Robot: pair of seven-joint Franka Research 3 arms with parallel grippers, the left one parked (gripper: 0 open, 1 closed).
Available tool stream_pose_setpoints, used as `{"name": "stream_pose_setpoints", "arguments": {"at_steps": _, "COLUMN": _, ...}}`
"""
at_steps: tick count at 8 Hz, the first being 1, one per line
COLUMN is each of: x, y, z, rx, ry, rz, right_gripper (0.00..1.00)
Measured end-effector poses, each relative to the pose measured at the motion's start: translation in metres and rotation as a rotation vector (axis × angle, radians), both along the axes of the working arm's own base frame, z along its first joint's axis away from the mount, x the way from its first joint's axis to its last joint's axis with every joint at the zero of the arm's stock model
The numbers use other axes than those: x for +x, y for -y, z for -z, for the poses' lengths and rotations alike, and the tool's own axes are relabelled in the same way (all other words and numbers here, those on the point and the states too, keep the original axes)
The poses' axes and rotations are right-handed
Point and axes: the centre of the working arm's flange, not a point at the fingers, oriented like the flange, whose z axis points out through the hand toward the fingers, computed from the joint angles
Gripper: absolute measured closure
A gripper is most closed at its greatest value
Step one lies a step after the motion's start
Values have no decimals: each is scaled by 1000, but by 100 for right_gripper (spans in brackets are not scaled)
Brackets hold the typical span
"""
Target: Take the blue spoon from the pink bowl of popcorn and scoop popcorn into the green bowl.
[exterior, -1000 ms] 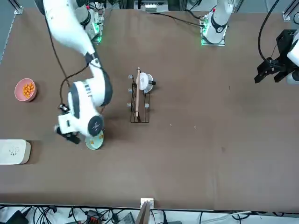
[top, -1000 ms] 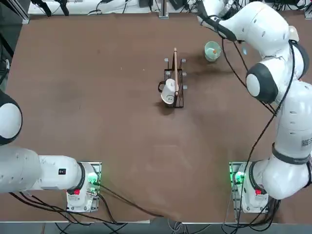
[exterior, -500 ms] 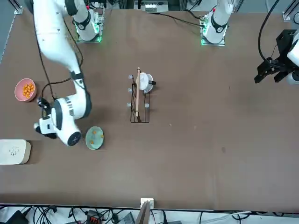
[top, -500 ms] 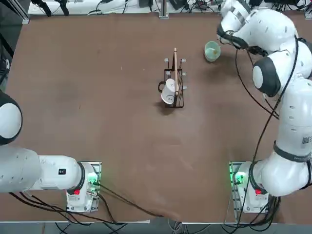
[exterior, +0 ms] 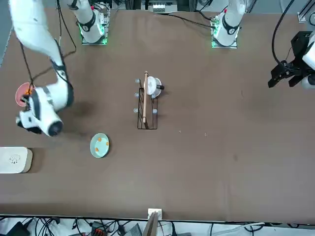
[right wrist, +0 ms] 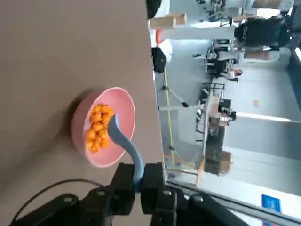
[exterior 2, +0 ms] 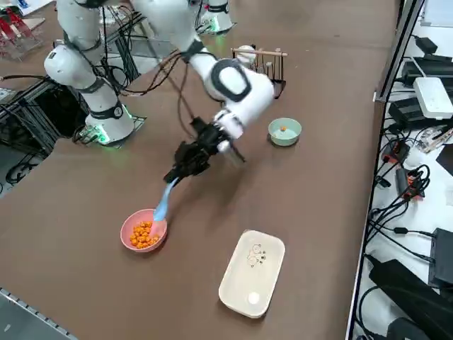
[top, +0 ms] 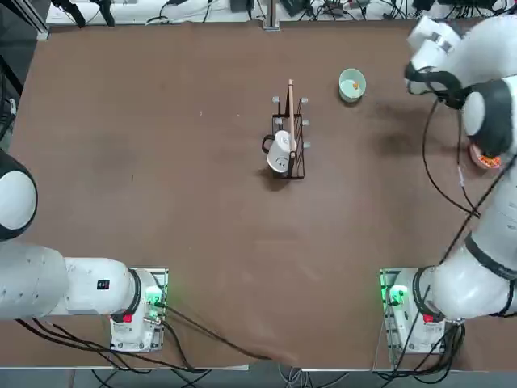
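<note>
My right gripper (exterior 2: 185,164) is shut on the handle of the blue spoon (exterior 2: 164,202), which slants down toward the pink bowl (exterior 2: 144,231). In the right wrist view the spoon (right wrist: 124,141) runs from between my fingers (right wrist: 123,181) to its head, which sits over the popcorn (right wrist: 98,127) heaped in the pink bowl (right wrist: 123,113). Whether the head touches the popcorn I cannot tell. The green bowl (exterior 2: 284,131) stands apart toward the table's middle, with a few popcorn pieces (exterior: 99,142) in it. In the front view my arm hides part of the pink bowl (exterior: 19,94).
A white rounded-square box (exterior 2: 252,273) lies near the pink bowl toward the table's right edge. A wire rack (top: 291,145) with a white smiley mug (top: 279,155) stands mid-table. The pink bowl is close to the table's right edge.
My right arm has swung from over the green bowl to the robot's right, carrying the spoon to the pink bowl. The green bowl is now uncovered.
</note>
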Motion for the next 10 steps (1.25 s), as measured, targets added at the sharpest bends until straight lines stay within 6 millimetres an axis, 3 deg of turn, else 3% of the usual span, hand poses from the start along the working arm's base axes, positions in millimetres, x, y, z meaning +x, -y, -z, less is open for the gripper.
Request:
{"name": "stream_pose_setpoints", "arguments": {"at_steps": 3, "x": -54, "y": 32, "z": 46, "rx": -53, "ry": 14, "rz": -40, "right_gripper": 88}}
{"name": "stream_pose_setpoints", "arguments": {"at_steps": 4, "x": -59, "y": 32, "z": 52, "rx": -55, "ry": 13, "rz": -42, "right_gripper": 74}}
{"name": "stream_pose_setpoints", "arguments": {"at_steps": 5, "x": -57, "y": 29, "z": 51, "rx": -55, "ry": 19, "rz": -48, "right_gripper": 54}}
{"name": "stream_pose_setpoints", "arguments": {"at_steps": 6, "x": -53, "y": 26, "z": 45, "rx": -52, "ry": 35, "rz": -55, "right_gripper": 36}}
{"name": "stream_pose_setpoints", "arguments": {"at_steps": 8, "x": -40, "y": 9, "z": 11, "rx": -2, "ry": 122, "rz": -27, "right_gripper": 1}}
{"name": "stream_pose_setpoints", "arguments": {"at_steps": 10, "x": -33, "y": -16, "z": -24, "rx": 88, "ry": 198, "rz": 21, "right_gripper": 0}}
